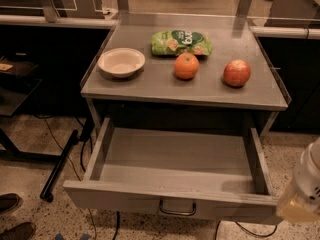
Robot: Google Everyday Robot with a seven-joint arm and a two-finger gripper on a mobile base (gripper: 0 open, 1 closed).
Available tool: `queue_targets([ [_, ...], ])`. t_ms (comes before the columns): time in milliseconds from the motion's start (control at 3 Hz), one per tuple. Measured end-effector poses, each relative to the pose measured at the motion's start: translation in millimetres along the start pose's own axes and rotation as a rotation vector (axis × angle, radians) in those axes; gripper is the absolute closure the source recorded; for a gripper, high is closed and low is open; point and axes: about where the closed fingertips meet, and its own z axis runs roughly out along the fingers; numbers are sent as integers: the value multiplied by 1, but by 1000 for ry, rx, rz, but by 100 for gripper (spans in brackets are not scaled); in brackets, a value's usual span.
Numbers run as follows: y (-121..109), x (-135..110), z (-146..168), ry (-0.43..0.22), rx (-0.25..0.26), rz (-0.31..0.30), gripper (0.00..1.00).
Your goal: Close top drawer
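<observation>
The top drawer (125,199) stands pulled far out from under the grey table, its shallow inside (175,159) bare. Its front panel faces me at the bottom of the view, with a dark loop handle (177,209) at its centre. My gripper (302,191) shows only as a white and yellowish body at the right edge, beside the drawer's front right corner. It is not touching the handle.
On the table top (150,86) sit a white bowl (121,62), a green chip bag (181,42), an orange (186,66) and a red apple (236,73). A black pole (60,166) and cables lie on the floor at left. A person's shoes (10,204) show at bottom left.
</observation>
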Motion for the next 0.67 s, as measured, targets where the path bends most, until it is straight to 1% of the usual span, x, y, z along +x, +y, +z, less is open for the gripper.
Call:
queue_targets([
  [333,18,10,37,33,-94,7,100],
  [667,19,11,39,37,-98,8,100],
])
